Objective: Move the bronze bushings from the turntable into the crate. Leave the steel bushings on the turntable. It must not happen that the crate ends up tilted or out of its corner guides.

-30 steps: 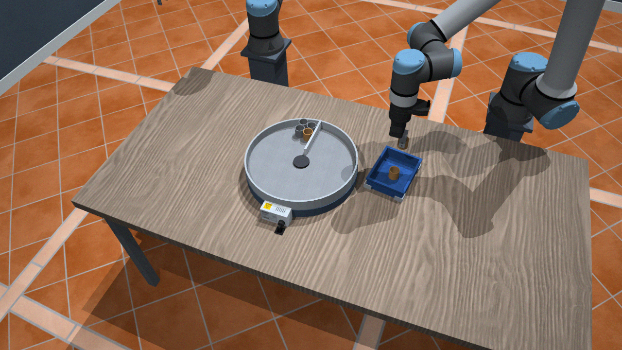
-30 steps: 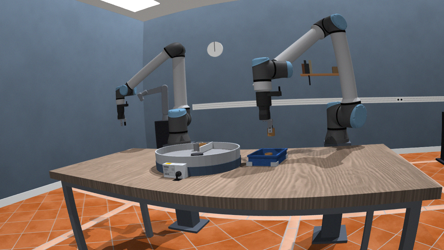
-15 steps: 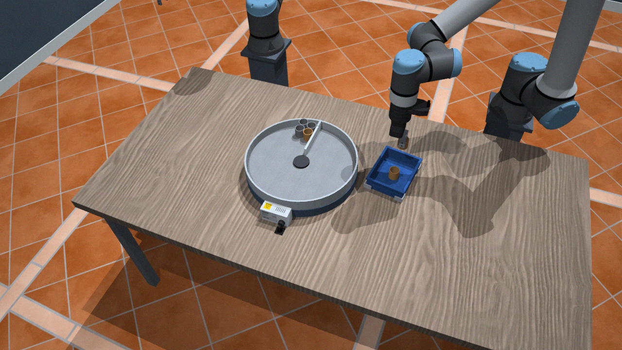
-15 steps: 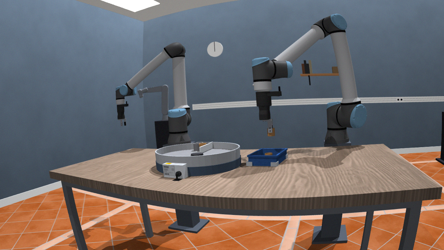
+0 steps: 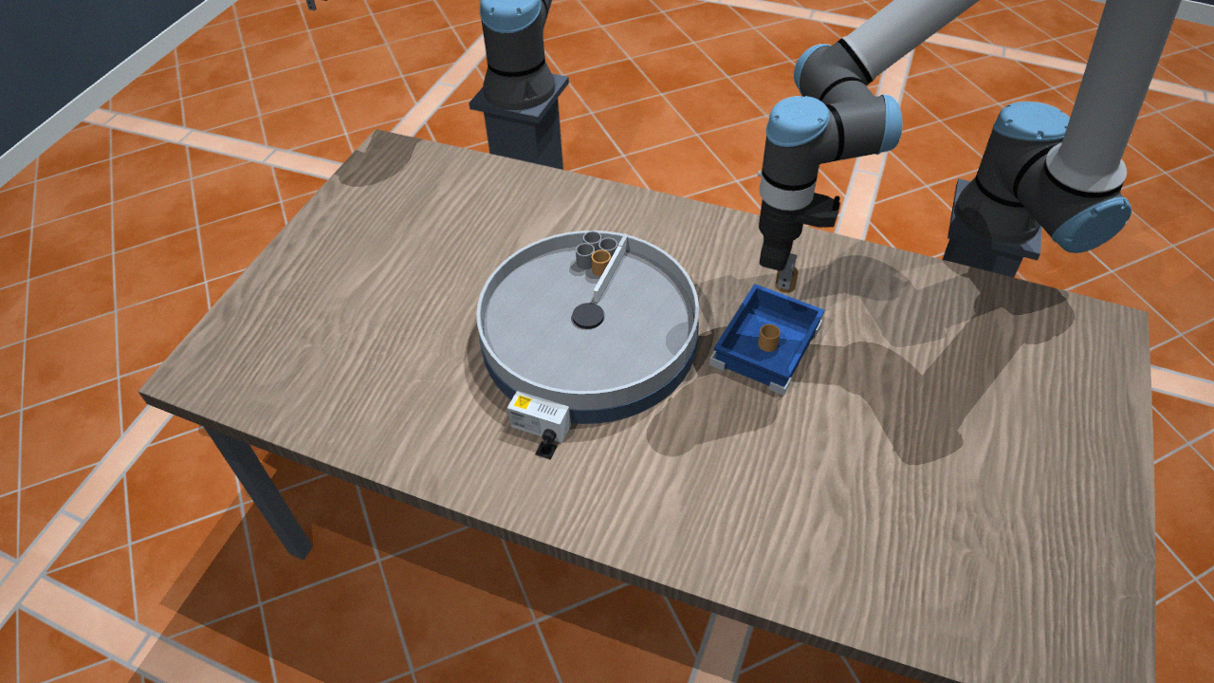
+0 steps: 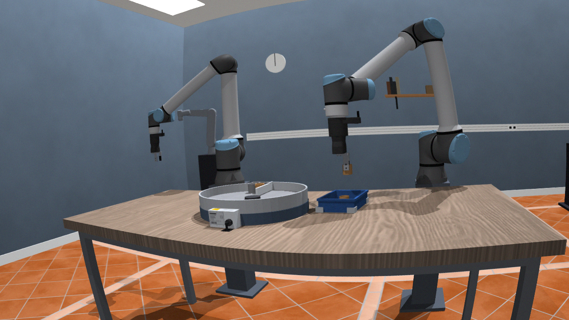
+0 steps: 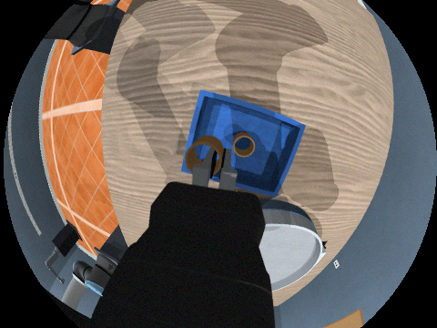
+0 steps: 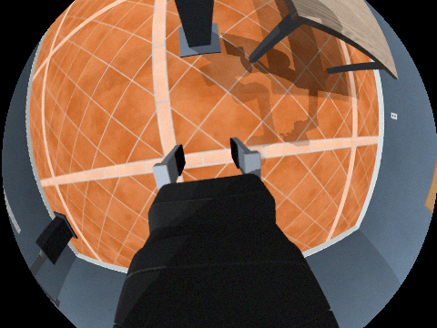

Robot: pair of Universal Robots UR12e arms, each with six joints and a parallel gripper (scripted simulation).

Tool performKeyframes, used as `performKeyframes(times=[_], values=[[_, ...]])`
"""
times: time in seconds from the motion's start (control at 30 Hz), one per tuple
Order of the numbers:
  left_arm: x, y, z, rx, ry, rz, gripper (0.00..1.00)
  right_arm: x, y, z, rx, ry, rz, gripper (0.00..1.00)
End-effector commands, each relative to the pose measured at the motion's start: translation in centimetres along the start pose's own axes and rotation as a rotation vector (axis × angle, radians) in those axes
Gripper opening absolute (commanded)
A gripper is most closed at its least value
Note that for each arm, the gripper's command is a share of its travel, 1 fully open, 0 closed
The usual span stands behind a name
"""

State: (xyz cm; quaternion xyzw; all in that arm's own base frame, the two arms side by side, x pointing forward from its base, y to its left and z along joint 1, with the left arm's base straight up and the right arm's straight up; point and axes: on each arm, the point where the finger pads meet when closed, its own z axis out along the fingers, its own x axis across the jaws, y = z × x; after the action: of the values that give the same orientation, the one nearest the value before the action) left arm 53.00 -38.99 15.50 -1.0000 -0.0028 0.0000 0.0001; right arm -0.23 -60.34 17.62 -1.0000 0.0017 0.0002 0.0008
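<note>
While left fingers pinch bronze bushing, hollow

Bending light-grey, blue-capped L arm high at elbow, pointing black, two-fingered L gripper straight down, clamping w/ fingers nearly together. Bending matching light-grey, blue-capped R arm too, aiming black, two-fingered R gripper down, spreading fingers wide, gripping nothing.
</note>
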Motion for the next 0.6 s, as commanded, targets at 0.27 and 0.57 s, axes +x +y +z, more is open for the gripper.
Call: performKeyframes(times=[0.27, 0.57], values=[[0.0, 0.1, 4.5, -0.001, 0.001, 0.000, 0.00, 0.0, 0.1, -0.1, -0.002, 0.000, 0.000, 1.00], [0.1, 0.1, 6.4, -0.001, 0.001, 0.000, 0.00, 0.0, 0.1, -0.1, -0.002, 0.000, 0.000, 1.00]])
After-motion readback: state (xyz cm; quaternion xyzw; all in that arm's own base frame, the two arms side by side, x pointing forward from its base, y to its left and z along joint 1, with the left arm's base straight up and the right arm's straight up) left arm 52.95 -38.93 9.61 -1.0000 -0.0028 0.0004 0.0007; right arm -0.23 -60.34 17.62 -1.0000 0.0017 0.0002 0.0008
